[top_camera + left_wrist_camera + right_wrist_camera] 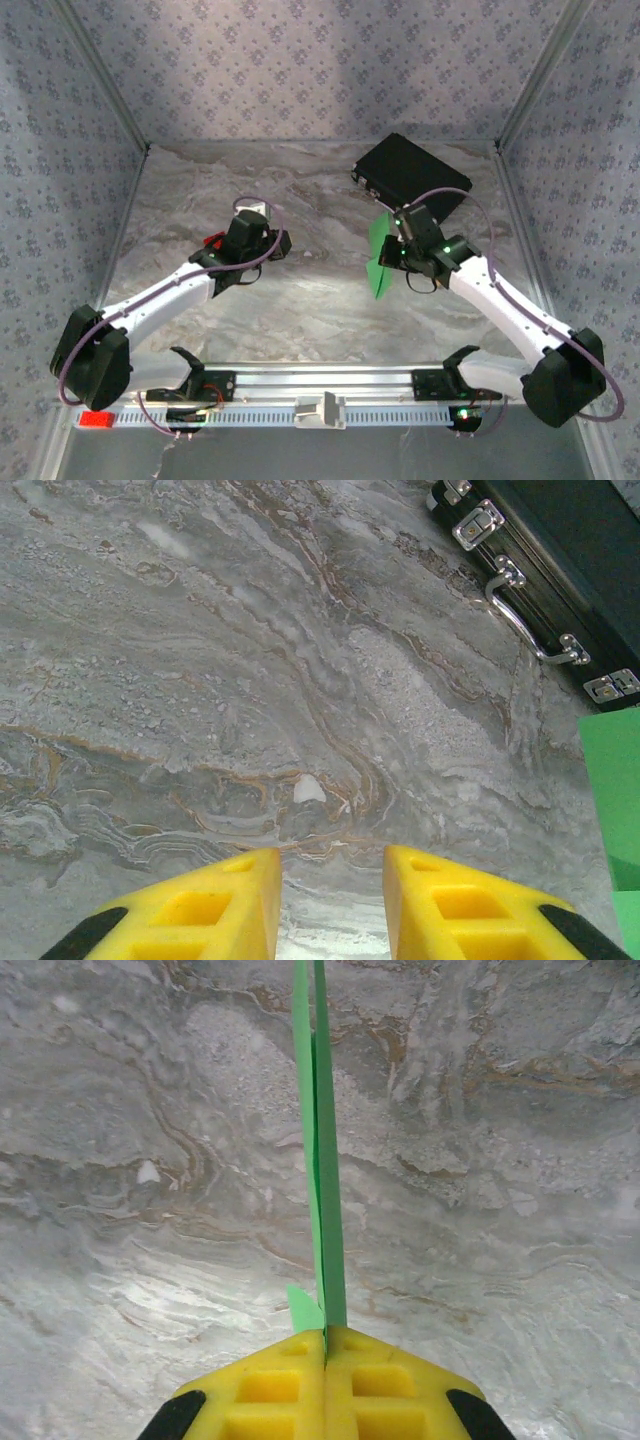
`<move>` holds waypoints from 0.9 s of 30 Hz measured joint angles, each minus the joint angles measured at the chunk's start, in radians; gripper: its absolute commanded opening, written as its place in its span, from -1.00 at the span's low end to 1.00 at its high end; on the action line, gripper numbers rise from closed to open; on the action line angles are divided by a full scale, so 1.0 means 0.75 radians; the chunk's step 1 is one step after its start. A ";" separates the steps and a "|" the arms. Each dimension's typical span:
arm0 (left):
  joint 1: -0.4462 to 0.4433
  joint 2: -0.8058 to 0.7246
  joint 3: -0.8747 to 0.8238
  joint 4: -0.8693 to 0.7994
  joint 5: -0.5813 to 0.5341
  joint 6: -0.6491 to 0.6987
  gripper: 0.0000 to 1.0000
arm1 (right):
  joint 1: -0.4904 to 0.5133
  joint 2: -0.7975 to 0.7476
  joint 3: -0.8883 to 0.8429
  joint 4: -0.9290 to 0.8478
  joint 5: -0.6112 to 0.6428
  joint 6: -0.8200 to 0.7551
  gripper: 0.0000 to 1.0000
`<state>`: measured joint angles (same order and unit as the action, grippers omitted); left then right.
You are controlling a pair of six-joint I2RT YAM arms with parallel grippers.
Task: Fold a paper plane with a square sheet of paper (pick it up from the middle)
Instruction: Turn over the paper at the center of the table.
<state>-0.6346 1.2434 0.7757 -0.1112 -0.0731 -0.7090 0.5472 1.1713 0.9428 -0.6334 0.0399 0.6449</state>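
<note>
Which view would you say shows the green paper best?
The top external view: the green paper shows its broad face, held by the right gripper. Right wrist sees it edge-on; left wrist crops it.

You get soft, even light from above; the table (520,1260) shines pale just left of the right fingers (380,1390) and between the left fingers (200,910). Ahead of the fingers both wrist pictures are sharp, and the shadows there are faint.

My grey marbled table (300,320), black case (410,170) flat on it at one o'clock by the far edge, latches and handle facing me, small red block (213,240) at ten o'clock, partly hidden.
</note>
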 measured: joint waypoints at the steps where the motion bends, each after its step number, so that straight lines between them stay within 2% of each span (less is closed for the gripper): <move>1: 0.003 -0.003 -0.002 -0.002 -0.004 0.000 -0.35 | 0.019 0.019 0.019 -0.017 0.028 -0.011 -0.93; 11: 0.039 -0.074 -0.049 -0.043 -0.031 -0.011 -0.33 | 0.185 0.210 0.217 -0.191 0.332 -0.105 -0.95; 18: 0.082 -0.222 -0.078 -0.133 -0.057 -0.032 -0.25 | 0.246 0.337 0.289 -0.219 0.463 -0.208 -0.95; 27: 0.134 -0.337 -0.111 -0.262 -0.059 -0.054 -0.22 | 0.355 0.625 0.465 -0.243 0.640 -0.302 -0.95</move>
<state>-0.5343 0.9905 0.6922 -0.3080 -0.1173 -0.7494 0.8131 1.6402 1.2919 -0.8154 0.5198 0.4183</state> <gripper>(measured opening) 0.389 0.052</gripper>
